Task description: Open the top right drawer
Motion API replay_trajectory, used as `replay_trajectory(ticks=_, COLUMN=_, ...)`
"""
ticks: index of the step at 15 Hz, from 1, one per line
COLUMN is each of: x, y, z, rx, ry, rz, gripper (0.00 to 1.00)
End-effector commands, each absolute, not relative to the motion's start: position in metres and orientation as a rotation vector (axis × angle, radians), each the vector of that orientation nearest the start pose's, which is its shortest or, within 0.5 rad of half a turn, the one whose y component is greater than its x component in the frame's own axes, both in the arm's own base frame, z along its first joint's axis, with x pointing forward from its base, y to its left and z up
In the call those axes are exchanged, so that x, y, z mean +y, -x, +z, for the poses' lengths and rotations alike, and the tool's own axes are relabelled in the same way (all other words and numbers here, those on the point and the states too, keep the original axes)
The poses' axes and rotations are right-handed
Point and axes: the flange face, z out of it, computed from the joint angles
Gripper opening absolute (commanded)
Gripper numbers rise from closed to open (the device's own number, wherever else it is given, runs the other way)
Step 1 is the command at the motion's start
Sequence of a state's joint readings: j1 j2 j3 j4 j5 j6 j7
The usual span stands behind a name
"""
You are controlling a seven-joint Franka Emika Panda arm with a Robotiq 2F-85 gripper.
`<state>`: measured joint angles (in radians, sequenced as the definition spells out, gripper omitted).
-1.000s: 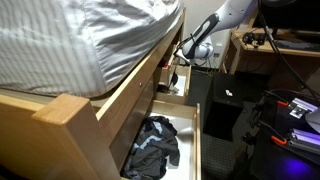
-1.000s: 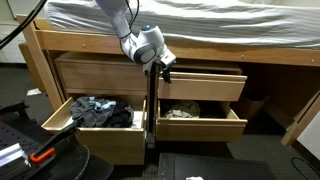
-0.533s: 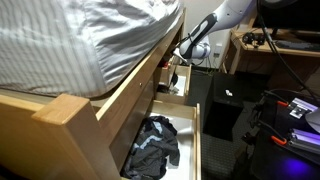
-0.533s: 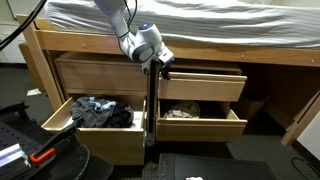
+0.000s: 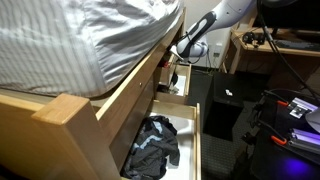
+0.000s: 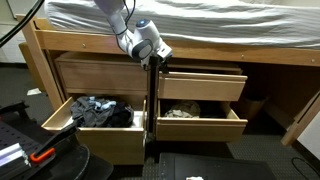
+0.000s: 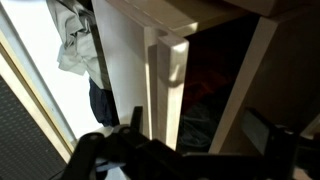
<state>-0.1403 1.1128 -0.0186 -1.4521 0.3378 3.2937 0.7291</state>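
The top right drawer (image 6: 203, 84) is light wood and stands slightly pulled out under the bed frame in an exterior view. From the side its front (image 5: 168, 68) shows as an edge. My gripper (image 6: 160, 62) is at the drawer's upper left corner, by the centre post; it also shows in the side exterior view (image 5: 179, 54). In the wrist view my gripper (image 7: 200, 125) is open, its two dark fingers wide apart. A pale wooden edge (image 7: 166, 80) of the drawer front lies between them, with dark space behind it. Contact cannot be told.
The bottom right drawer (image 6: 200, 122) is open with pale clothes inside. The bottom left drawer (image 6: 95, 118) is open with dark clothes (image 5: 152, 145). The top left drawer (image 6: 100, 74) is shut. The mattress (image 6: 200, 20) overhangs above. Black equipment (image 5: 225, 105) stands on the floor.
My gripper has shifted slightly up and towards the centre post. The drawers have not visibly moved.
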Motion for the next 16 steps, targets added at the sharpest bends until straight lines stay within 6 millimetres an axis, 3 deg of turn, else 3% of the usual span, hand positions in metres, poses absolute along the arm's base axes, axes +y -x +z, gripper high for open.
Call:
replay_trajectory(ticks=1, x=-0.189, y=-0.737, z=0.091, rx=1.527, ry=2.208, rz=-0.715, gripper=1.00)
replay_trajectory(ticks=2, x=-0.170, y=-0.726, z=0.096, rx=1.558, ry=2.221, rz=-0.809, gripper=1.00)
replay_trajectory(ticks=5, x=-0.198, y=-0.732, z=0.097, rx=1.551, ry=2.208, rz=-0.737, gripper=1.00)
replay_trajectory(ticks=9, x=-0.187, y=-0.732, z=0.089, rx=1.505, ry=2.236, rz=-0.736, gripper=1.00)
replay_trajectory(ticks=14, x=-0.199, y=-0.732, z=0.071, rx=1.407, ry=2.287, rz=-0.393, gripper=1.00)
replay_trajectory(ticks=15, x=-0.187, y=-0.732, z=0.077, rx=1.431, ry=2.287, rz=-0.467, gripper=1.00)
replay_trajectory(ticks=16, x=-0.192, y=-0.731, z=0.077, rx=1.436, ry=2.285, rz=-0.451, gripper=1.00)
